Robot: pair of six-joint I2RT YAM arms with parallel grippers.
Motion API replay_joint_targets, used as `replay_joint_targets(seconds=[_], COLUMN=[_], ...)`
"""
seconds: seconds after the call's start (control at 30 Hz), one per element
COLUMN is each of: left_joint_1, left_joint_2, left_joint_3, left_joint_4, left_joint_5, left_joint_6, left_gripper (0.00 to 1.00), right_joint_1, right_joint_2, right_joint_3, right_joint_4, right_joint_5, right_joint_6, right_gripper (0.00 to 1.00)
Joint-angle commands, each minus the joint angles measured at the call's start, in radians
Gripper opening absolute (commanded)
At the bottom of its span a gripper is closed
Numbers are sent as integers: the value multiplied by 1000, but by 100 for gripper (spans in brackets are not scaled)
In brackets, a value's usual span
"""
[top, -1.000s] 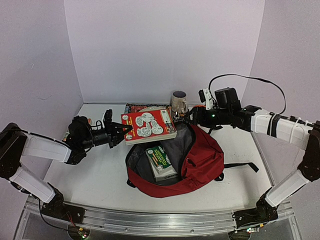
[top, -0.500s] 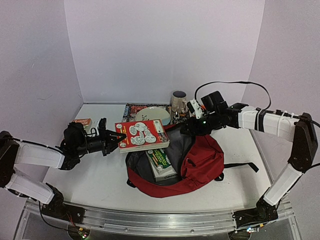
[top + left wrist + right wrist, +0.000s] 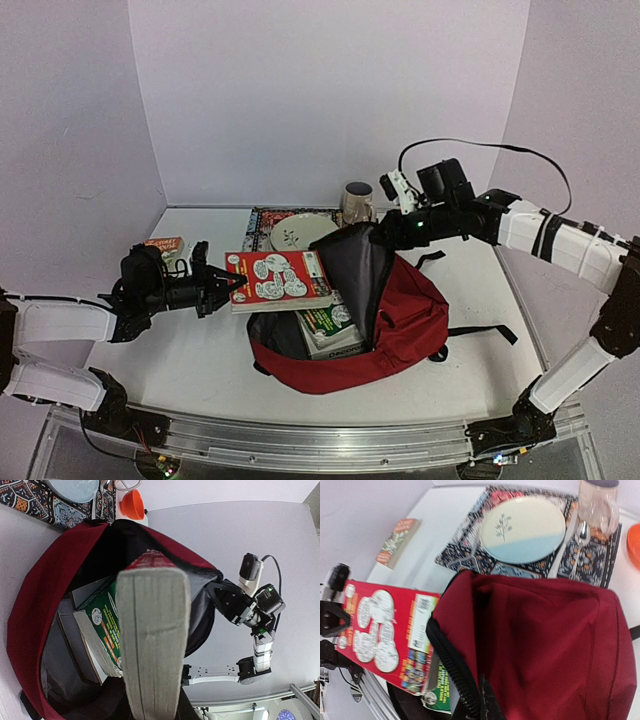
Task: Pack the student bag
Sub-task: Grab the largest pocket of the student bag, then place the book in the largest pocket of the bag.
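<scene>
The student bag (image 3: 405,320) lies in the middle of the counter (image 3: 190,355), near the front edge. It looks soft and floppy, so its rim is the best place to hold. The right fingers (image 3: 380,233) pinch its flap up. The left fingers (image 3: 218,284) clamp a stiff red book (image 3: 278,280) at its mouth.

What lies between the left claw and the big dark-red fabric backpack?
A thick red paperback book, clamped in the left gripper, spans that stretch. Its far end reaches over the open mouth of the dark-red fabric backpack. The top view shows it.
</scene>
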Motion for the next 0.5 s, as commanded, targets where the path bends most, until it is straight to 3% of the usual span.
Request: replay_joint_targets(seconds=[0.0, 0.47], left_joint_1=[-3, -139], left_joint_2=[-29, 114], left_joint_3=[12, 105], left_joint_4=[50, 50], left_joint_5=[44, -97], left_joint_6=[-7, -9], left_gripper=[0, 0], right_joint_1=[7, 48], right_joint_2=[-92, -115], right_joint_3=[46, 15], right_joint_4=[58, 158], right_joint_5=[27, 4], right_joint_6=[-15, 0], right_gripper=[0, 0])
